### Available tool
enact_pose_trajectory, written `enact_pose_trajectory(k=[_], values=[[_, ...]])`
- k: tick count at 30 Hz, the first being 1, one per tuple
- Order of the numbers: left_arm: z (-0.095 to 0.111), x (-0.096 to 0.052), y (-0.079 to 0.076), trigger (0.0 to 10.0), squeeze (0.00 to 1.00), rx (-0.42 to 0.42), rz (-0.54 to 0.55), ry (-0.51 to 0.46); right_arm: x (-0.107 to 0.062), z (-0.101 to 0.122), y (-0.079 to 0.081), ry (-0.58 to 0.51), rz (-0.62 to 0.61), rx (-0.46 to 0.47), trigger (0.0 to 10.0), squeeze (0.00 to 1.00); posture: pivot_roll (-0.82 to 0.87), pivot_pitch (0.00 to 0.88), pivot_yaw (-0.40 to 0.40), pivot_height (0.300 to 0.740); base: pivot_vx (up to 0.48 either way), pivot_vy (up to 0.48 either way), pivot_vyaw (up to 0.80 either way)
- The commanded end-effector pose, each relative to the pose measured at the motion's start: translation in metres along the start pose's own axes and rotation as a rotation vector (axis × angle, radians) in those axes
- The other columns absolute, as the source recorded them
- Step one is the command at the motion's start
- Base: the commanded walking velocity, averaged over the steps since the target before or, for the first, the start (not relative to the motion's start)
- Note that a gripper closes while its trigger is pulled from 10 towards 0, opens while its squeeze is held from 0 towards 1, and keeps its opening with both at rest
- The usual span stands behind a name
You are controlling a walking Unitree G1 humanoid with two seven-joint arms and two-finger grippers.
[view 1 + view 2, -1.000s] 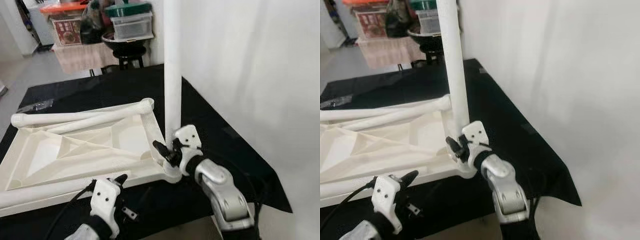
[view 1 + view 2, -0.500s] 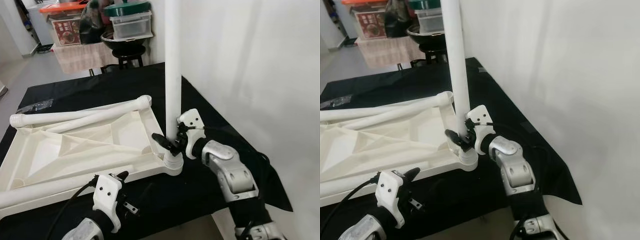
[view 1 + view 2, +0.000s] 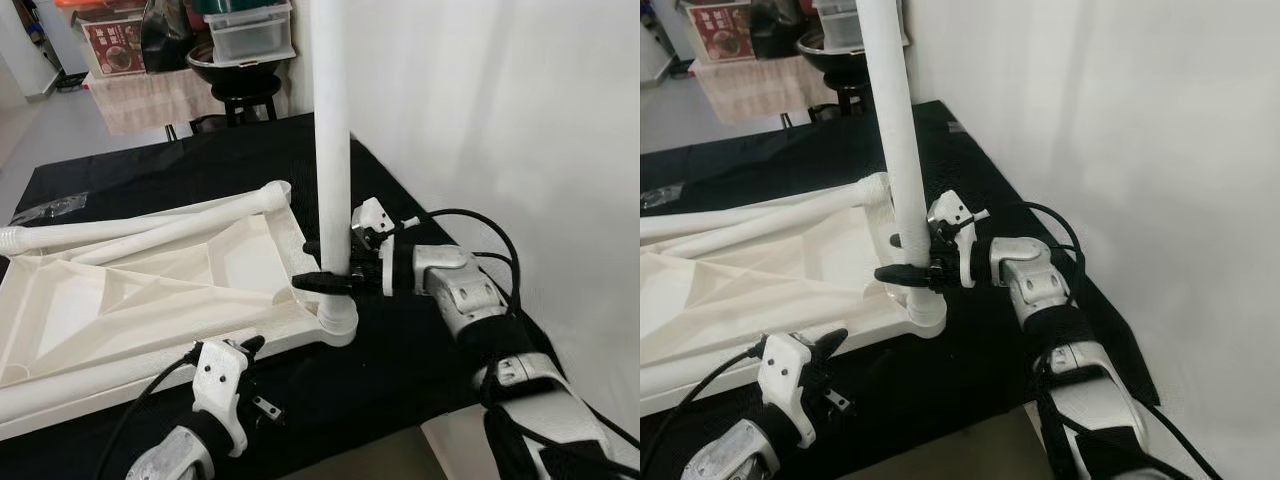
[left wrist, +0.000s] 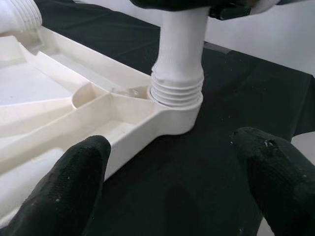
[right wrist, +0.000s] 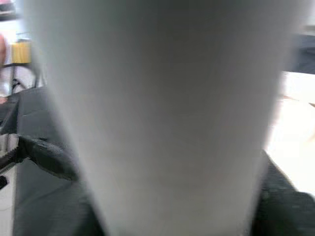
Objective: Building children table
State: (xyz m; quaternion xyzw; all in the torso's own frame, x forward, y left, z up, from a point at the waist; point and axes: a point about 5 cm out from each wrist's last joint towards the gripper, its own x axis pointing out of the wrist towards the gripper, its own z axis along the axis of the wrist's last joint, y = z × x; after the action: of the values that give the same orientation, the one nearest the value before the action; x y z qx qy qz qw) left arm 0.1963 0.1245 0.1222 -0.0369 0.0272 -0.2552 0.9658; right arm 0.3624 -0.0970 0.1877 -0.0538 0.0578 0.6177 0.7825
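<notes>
Nearest, the left gripper (image 3: 240, 352) hovers with fingers spread wide just before the white tabletop's (image 3: 150, 290) near edge. Further on, the right gripper (image 3: 322, 268) clamps the upright leg (image 3: 332, 150) low down, above the right corner socket (image 4: 176, 101). Two loose legs (image 3: 150, 225) lie along the far edge, on the upturned tabletop.
</notes>
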Motion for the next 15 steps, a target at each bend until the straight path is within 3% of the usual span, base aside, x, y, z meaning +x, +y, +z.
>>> enact_pose_trajectory(k=[1, 4, 6, 12, 13, 15], values=[[-0.004, -0.003, -0.004, 10.0, 0.0, -0.011, -0.019, 0.023, 0.005, 0.001, 0.002, -0.008, 0.046, -0.01, 0.0, 0.0, 0.04, 0.067, 0.015, 0.74, 0.0, 0.0, 0.0], [-0.004, -0.006, -0.009, 10.0, 0.0, -0.018, -0.055, 0.027, 0.002, 0.0, -0.001, -0.006, 0.043, -0.014, 0.0, 0.0, 0.03, 0.07, 0.016, 0.74, 0.0, 0.0, 0.0], [-0.005, -0.009, -0.015, 10.0, 0.0, -0.027, -0.095, 0.038, -0.006, -0.007, -0.003, 0.034, -0.005, -0.072, 0.0, 0.0, 0.02, 0.077, 0.016, 0.74, 0.0, 0.0, 0.0], [-0.004, -0.008, -0.013, 10.0, 0.0, 0.0, -0.087, 0.033, -0.012, -0.014, 0.001, 0.042, -0.086, -0.083, 0.0, 0.0, 0.01, 0.085, 0.018, 0.74, 0.0, 0.0, 0.0], [-0.003, -0.007, -0.012, 10.0, 0.0, 0.016, -0.073, 0.028, -0.013, -0.021, 0.007, 0.056, -0.133, -0.076, 0.0, 0.0, 0.0, 0.09, 0.019, 0.74, 0.0, 0.0, 0.0], [-0.001, -0.007, -0.01, 10.0, 0.0, 0.032, -0.052, 0.018, -0.003, -0.03, 0.03, 0.059, -0.366, -0.143, 0.0, 0.0, 0.01, 0.101, 0.019, 0.74, 0.0, 0.0, 0.0]])
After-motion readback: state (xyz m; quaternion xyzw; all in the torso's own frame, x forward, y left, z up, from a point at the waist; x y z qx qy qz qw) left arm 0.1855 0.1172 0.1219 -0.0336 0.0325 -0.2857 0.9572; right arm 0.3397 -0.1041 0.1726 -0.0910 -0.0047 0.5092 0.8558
